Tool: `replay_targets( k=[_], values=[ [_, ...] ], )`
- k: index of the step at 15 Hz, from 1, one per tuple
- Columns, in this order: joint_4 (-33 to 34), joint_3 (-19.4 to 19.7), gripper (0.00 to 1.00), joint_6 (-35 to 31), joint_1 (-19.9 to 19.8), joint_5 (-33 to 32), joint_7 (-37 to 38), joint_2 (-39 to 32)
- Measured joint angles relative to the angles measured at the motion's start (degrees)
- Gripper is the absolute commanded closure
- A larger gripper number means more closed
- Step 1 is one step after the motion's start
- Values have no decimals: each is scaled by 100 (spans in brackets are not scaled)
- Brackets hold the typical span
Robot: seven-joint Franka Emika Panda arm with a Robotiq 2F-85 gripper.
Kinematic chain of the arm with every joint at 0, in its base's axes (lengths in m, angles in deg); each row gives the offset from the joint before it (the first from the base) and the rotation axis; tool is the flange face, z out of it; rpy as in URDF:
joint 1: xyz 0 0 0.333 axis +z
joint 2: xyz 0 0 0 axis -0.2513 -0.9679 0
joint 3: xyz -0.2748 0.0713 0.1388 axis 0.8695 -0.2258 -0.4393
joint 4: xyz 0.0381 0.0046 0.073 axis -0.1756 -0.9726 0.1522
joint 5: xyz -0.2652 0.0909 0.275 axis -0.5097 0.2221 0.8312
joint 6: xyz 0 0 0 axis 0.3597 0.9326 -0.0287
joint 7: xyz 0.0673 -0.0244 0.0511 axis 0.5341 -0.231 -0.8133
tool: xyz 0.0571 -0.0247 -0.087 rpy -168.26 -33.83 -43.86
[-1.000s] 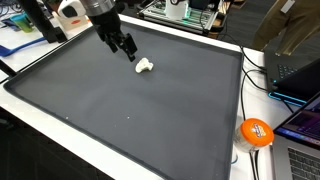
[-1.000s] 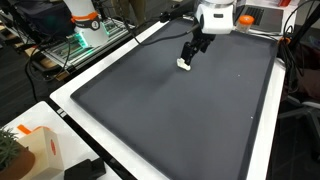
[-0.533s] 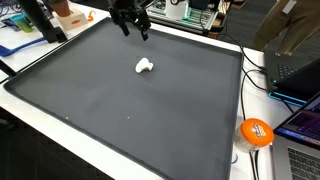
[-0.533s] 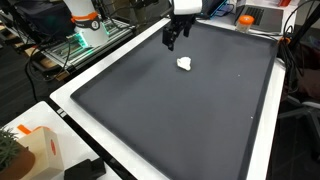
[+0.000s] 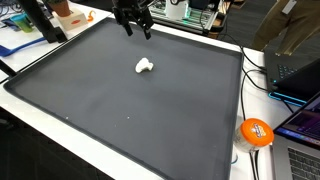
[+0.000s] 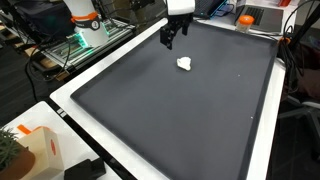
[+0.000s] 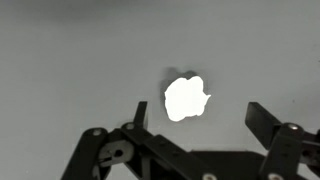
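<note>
A small white lumpy object (image 5: 144,66) (image 6: 185,63) (image 7: 185,98) lies alone on the dark grey mat (image 5: 120,100) (image 6: 180,110). My gripper (image 5: 137,26) (image 6: 170,38) (image 7: 198,118) hangs in the air above and beyond it, near the mat's far edge, open and empty. In the wrist view the white object shows below, between the two spread black fingers (image 7: 260,118), well apart from them.
A jar with an orange lid stands off the mat beside laptops and cables (image 5: 300,80). Lab gear and boxes (image 6: 90,25) crowd the table behind the mat. A white box (image 6: 35,150) stands at one near corner.
A second ago my gripper hung in the air near the white object; it has risen and pulled away toward the far edge, leaving the object on the mat. Little motion over the last half second.
</note>
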Motion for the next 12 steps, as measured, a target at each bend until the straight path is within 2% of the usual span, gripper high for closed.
replay_targets(
  k=[5, 9, 12],
  values=[
    [-916, -12, 0, -1297, -65, 1041, -1106, 286],
    [-1656, -136, 0, -2434, -62, 2067, -2430, 635],
    [-1938, -257, 0, -2910, -30, 3249, -3195, 871]
  ],
)
